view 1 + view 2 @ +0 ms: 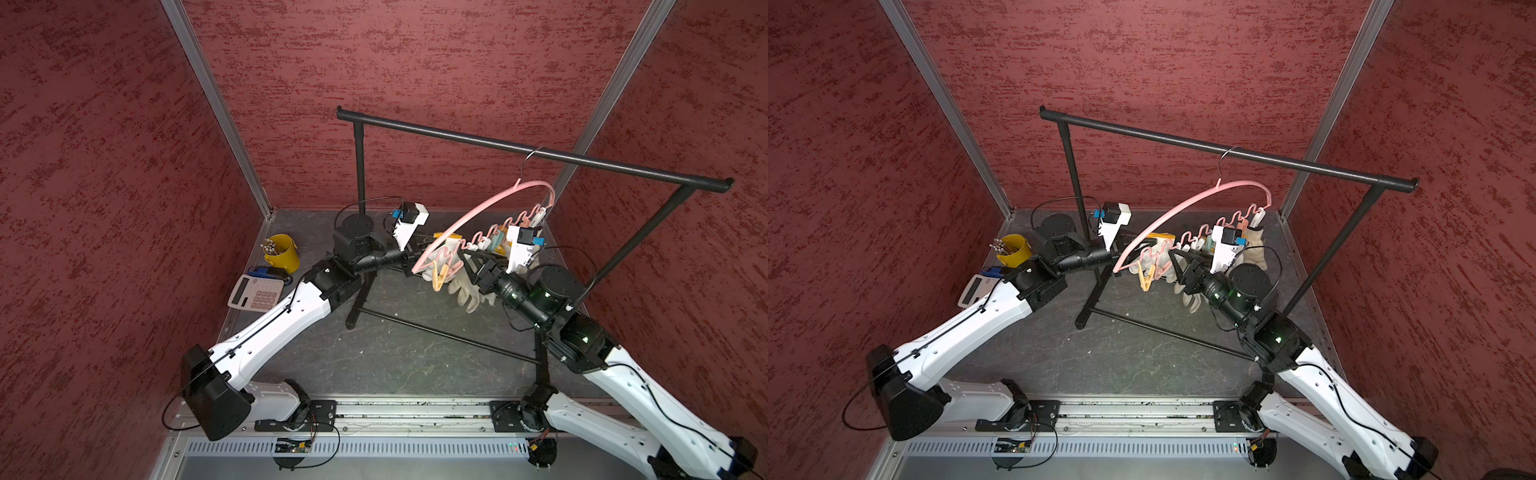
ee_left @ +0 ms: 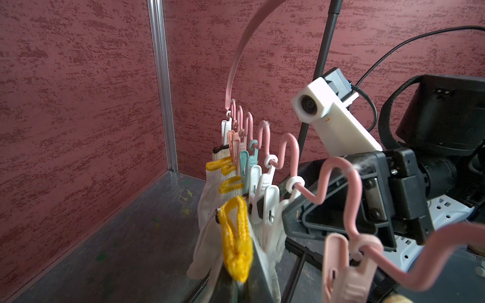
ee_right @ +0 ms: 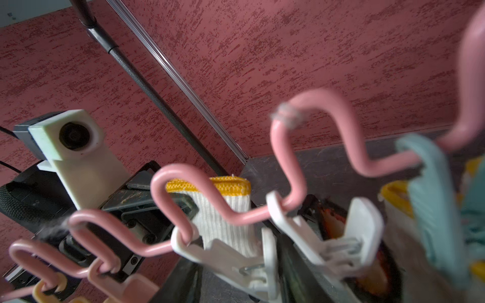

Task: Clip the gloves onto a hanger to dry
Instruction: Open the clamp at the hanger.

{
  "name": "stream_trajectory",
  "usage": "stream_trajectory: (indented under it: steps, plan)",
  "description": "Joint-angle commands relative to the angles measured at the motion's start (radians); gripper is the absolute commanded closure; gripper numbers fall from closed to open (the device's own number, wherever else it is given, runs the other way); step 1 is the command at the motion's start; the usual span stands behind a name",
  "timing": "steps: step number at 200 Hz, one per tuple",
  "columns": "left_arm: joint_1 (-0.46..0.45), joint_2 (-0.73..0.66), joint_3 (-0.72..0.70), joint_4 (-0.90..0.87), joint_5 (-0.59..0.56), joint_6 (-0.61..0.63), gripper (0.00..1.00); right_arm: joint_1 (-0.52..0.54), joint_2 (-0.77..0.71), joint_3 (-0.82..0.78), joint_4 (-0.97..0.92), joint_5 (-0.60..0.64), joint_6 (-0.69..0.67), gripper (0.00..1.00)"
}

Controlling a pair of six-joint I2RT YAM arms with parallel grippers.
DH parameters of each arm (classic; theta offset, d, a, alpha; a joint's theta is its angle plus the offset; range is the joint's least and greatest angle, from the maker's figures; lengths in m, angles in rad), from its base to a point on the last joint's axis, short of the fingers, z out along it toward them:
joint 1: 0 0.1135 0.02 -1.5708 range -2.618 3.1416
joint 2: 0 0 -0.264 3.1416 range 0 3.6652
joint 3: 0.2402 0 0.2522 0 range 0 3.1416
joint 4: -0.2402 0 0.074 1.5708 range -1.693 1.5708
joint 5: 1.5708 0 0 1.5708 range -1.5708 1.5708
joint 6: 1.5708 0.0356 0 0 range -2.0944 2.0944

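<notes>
The pink hanger (image 1: 473, 210) hangs by its metal hook from the black rack, tilted down toward the left arm. Several white gloves (image 2: 210, 194) with yellow cuffs are clipped along its wavy bar (image 3: 236, 217). My left gripper (image 2: 240, 282) is shut on the yellow cuff (image 2: 236, 236) of one glove, holding it up beside the bar. In a top view the left gripper (image 1: 428, 245) sits behind the hanger's low end. My right gripper (image 3: 244, 272) is part open around a white clothespin (image 3: 231, 258), which sits at that glove's ribbed cuff (image 3: 223, 210). The right gripper (image 1: 471, 253) is under the bar.
The black garment rack (image 1: 540, 151) spans the back, its legs and floor bar (image 1: 436, 332) crossing the table. A yellow bucket of pencils (image 1: 282, 251), a blue stapler (image 1: 266, 273) and a calculator (image 1: 255, 293) lie at the left. Red walls close in on three sides.
</notes>
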Motion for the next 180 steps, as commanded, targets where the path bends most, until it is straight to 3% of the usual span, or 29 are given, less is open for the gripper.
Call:
stream_trajectory:
  steps: [1, 46, 105, 180]
  plan:
    - [-0.010, 0.021, 0.046, 0.042, 0.001, -0.013, 1.00, -0.003, 0.009, 0.037, 0.036, 0.033, -0.028, 0.55]
    - [-0.019, 0.023, 0.052, 0.039, 0.001, -0.016, 1.00, -0.006, -0.010, 0.037, 0.029, 0.055, -0.045, 0.57]
    - [-0.021, 0.014, 0.030, 0.025, 0.013, -0.017, 1.00, -0.010, -0.034, 0.038, 0.010, 0.076, -0.086, 0.74]
    - [-0.017, -0.057, -0.082, -0.120, 0.192, 0.031, 1.00, -0.017, -0.016, 0.078, -0.047, 0.065, -0.151, 0.84]
